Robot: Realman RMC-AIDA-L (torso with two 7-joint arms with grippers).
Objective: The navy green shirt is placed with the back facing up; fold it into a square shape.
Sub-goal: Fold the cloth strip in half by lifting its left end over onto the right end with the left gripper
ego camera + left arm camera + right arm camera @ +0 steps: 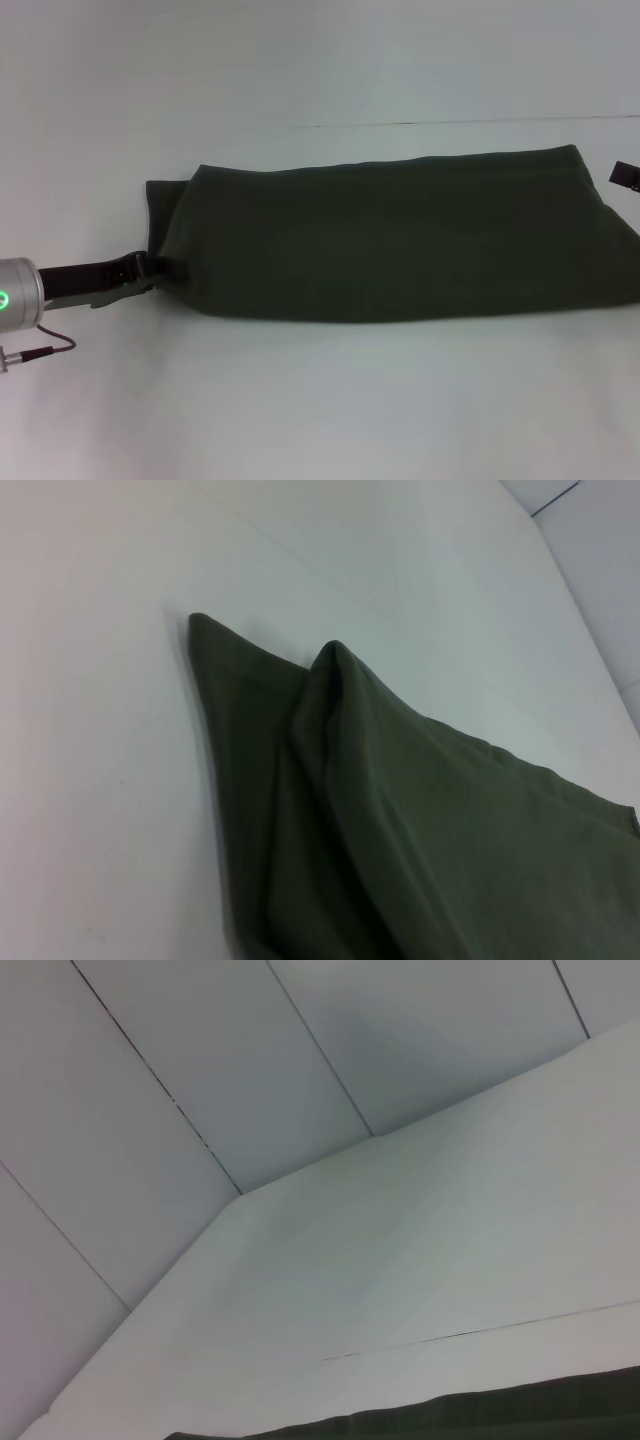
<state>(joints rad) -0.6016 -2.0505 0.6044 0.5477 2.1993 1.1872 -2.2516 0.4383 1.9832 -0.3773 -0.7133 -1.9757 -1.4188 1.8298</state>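
The navy green shirt lies folded lengthwise, its left edge met by the closing left gripper

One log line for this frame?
shirt: folded into long band on table | left pincer: at its left end | right pincer: at right edge

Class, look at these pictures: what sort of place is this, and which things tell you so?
Probably a robot test bench: a bare white table, plain white panelled walls, and a black left gripper at a folded dark olive-green knit shirt.

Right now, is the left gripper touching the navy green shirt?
Touching. The head view shows the left gripper meeting the left end of the navy green shirt, with no gap.
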